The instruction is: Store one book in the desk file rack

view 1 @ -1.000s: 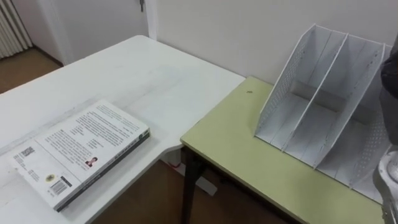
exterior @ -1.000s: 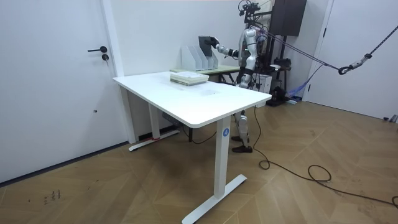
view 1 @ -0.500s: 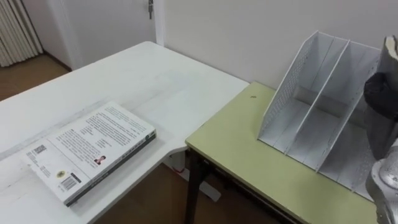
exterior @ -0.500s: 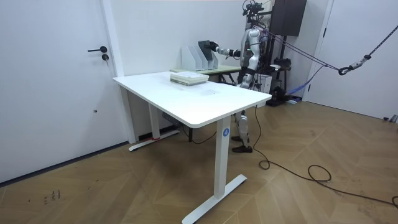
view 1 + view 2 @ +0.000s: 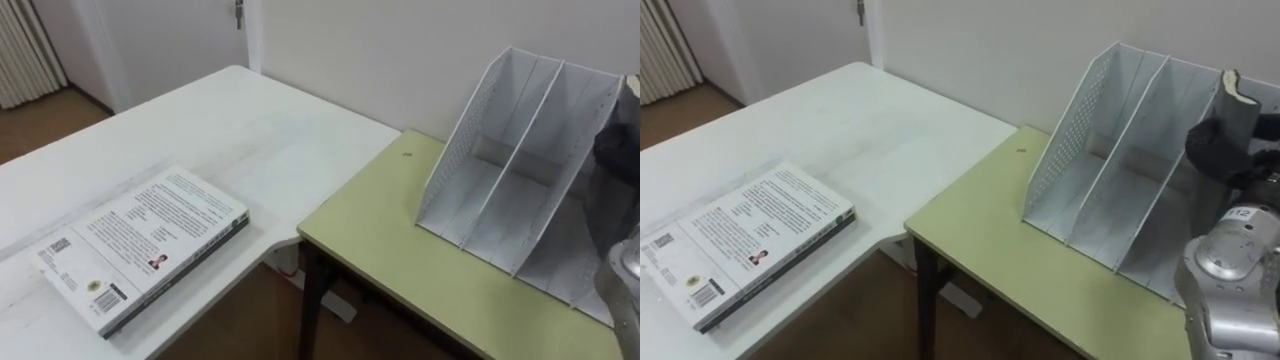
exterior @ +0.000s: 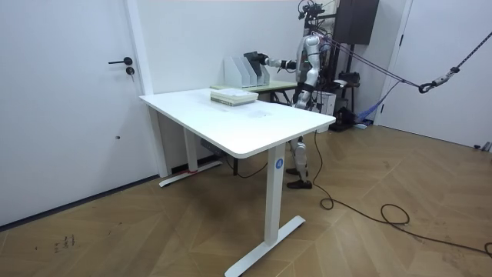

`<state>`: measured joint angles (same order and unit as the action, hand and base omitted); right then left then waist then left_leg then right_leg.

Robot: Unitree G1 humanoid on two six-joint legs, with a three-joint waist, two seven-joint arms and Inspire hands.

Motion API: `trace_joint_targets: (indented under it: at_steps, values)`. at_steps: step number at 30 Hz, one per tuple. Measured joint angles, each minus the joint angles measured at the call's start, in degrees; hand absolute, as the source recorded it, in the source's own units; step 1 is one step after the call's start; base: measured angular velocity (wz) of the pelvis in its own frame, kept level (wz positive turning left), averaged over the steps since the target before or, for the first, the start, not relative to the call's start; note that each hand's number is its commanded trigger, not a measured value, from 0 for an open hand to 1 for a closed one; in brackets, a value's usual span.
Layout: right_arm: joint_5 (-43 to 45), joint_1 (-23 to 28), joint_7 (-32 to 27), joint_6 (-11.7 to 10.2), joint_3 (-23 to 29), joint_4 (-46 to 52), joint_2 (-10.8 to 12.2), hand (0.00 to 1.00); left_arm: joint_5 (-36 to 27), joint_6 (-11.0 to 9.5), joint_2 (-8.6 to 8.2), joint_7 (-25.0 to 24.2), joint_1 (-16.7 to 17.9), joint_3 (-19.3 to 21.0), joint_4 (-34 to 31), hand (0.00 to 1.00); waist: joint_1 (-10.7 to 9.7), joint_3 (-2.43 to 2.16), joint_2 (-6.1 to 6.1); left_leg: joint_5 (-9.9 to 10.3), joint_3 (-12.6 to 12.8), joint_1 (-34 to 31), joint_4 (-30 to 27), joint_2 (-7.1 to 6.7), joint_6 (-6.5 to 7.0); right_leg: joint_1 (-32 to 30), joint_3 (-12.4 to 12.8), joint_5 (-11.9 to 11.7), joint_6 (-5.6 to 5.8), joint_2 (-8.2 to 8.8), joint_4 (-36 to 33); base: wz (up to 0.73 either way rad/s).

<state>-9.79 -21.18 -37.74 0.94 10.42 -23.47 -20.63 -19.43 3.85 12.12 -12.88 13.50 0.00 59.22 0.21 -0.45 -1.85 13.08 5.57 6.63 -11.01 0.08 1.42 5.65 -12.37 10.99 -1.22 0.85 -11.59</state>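
Now the right hand [image 5: 1215, 150], fingers clamped on the dark book [image 6: 250, 58], has come down from above the rack [image 5: 1090, 150] into its far right slot. Storing looks nearly done. Another book [image 5: 750, 240] lies on the white table [image 5: 870, 130], left.

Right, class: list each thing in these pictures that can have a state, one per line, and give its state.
white book: closed, lying flat on the white table.
file rack: upright on the green desk, two left slots empty.
dark book: held at the rack's right end.
right hand: shut on the dark book.
door: shut.
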Motion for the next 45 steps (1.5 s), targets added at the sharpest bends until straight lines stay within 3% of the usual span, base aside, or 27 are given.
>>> trace_joint_targets:
  at_steps: [5, 12, 29, 41, 45]
  values:
    - [-2.18, -0.50, 1.15, 0.41, 0.63, -0.64, -0.11, 0.00, 0.98, 0.91, -0.03, 0.00, 0.14, 0.06, -1.10, 0.00, -0.19, 0.04, 0.21, -0.07, -0.22, -0.06, -0.54, 0.01, 0.12, 0.36, -0.30, -0.11, 0.00, 0.18, -0.05, 0.04]
    - [-9.78, -5.79, 1.62, 0.42, 1.21, -4.13, -0.23, 0.00, 1.52, 0.95, 0.12, -0.02, 0.85, 0.06, -1.98, 0.00, -1.39, 0.10, 0.33, -0.13, -0.11, -0.10, -0.53, -0.26, 0.23, 0.77, 0.50, -0.22, 0.21, 0.08, 0.05, 0.02]
    - [-11.88, -7.01, 1.46, 0.44, 1.19, -2.97, -0.25, 0.00, 1.51, 0.98, 0.11, 0.17, 1.43, -0.08, -3.27, 0.00, -1.24, -0.26, 0.06, -0.37, -0.10, -0.45, -0.09, -0.47, 0.60, -0.09, 0.83, -0.42, 0.44, 0.24, -0.17, -0.01]
    - [-8.06, -7.01, 1.84, 0.96, 0.79, 4.68, -1.77, 0.00, 1.44, 0.78, 0.09, 0.10, 0.94, 0.42, -3.24, 0.00, 0.11, 0.04, -0.57, -0.41, 0.37, -0.67, 0.24, -0.45, 0.57, -1.04, 1.10, -0.43, 0.43, 0.23, -0.06, -0.03]
    - [-5.33, -6.99, 6.03, 1.71, -0.70, 11.67, -1.79, 0.00, 1.40, 0.37, 0.08, -0.03, 0.31, 0.33, -1.72, 0.00, 0.05, 0.16, -0.39, -0.41, 0.43, -0.03, 0.27, -0.36, 0.56, -0.59, 1.52, -0.44, 0.43, 0.11, -0.03, -0.02]
